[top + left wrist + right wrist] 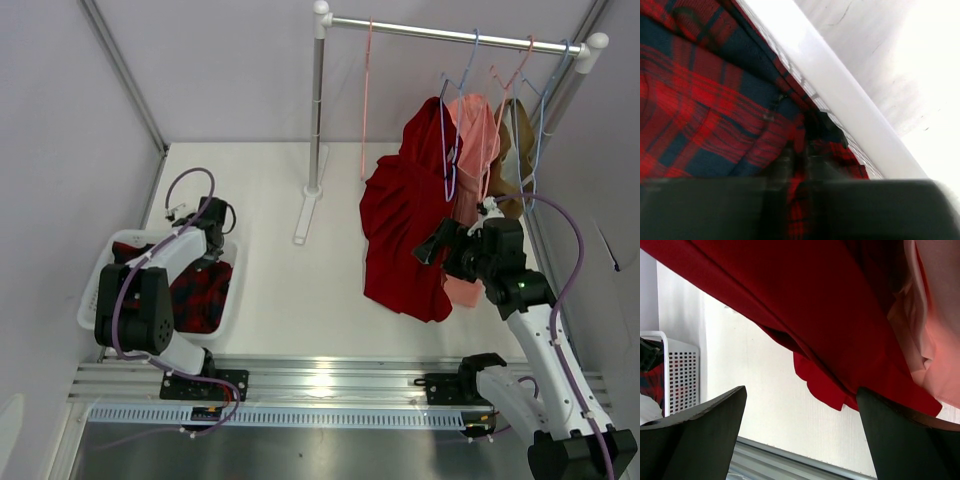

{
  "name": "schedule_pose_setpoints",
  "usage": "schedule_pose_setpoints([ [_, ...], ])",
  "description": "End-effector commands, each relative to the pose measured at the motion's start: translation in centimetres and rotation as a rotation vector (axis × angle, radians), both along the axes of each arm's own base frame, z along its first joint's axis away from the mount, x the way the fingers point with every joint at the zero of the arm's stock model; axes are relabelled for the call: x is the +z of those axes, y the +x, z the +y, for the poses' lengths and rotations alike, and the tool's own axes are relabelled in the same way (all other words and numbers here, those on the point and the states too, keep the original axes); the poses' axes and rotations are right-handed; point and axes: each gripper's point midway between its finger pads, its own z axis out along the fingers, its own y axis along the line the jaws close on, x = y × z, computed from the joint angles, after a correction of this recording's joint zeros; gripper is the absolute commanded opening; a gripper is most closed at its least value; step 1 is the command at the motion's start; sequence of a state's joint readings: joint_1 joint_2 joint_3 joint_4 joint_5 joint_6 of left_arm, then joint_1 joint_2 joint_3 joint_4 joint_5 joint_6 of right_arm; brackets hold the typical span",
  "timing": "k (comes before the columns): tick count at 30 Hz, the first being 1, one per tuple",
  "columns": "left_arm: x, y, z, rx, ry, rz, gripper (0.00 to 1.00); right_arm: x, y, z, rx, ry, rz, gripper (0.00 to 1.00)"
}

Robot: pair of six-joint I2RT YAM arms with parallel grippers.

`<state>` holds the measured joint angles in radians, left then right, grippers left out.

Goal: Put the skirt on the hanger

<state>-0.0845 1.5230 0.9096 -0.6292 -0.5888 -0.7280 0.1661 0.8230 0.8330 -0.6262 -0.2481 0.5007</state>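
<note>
Pinching a fold of the skirt (700, 100), the left pincer (801, 164) has its 2 dark fingers (786, 165) close together, with red-and-black plaid cloth caught between them. Around the fingertips the rest of the plaid lies in loose folds. Just beyond it, to the right in the wrist view, runs the white perforated wall of the basket (840, 95). From above, the left pincer (207, 262) points down into that basket (95, 290), and the skirt (200, 298) fills the basket beneath it and toward the arm bases. The basket sits on the white table (280, 290).

The right pincer (801, 390) is spread wide, its 2 fingers (705, 435) well apart and gripping nothing. Just above the gap hangs the hem of a plain red garment (840, 315), with a salmon-pink garment (935, 340) beside it on the right. From above, the right pincer (428, 248) faces the lower part of the red garment (400, 230).

Above and to the left of the right pincer, the pale-pink hanger (366, 110) hangs bare from the rail (420, 31), well apart from the skirt. Other garments and blue hangers (468, 65) crowd the rail directly above that pincer.
</note>
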Motion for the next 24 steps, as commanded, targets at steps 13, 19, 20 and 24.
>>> schedule_pose_setpoints([
  [13, 14.9, 1.1, -2.5, -0.206, -0.109, -0.397, 0.00, 4.2, -1.2, -1.0, -0.031, -0.023, -0.073, 0.99],
  [19, 24.6, 0.2, -4.6, -0.353, -0.103, -0.602, 0.00, 6.3, -1.3, -1.5, -0.056, -0.031, -0.113, 0.99],
  [20, 25.5, 0.2, -5.0, -0.375, -0.099, -0.617, 0.00, 6.8, -1.3, -1.6, -0.063, -0.033, -0.119, 0.99],
  [24, 32.0, -0.3, -6.8, -0.452, -0.047, -0.729, 0.00, 7.9, -1.5, -1.8, -0.078, -0.026, -0.143, 0.99],
])
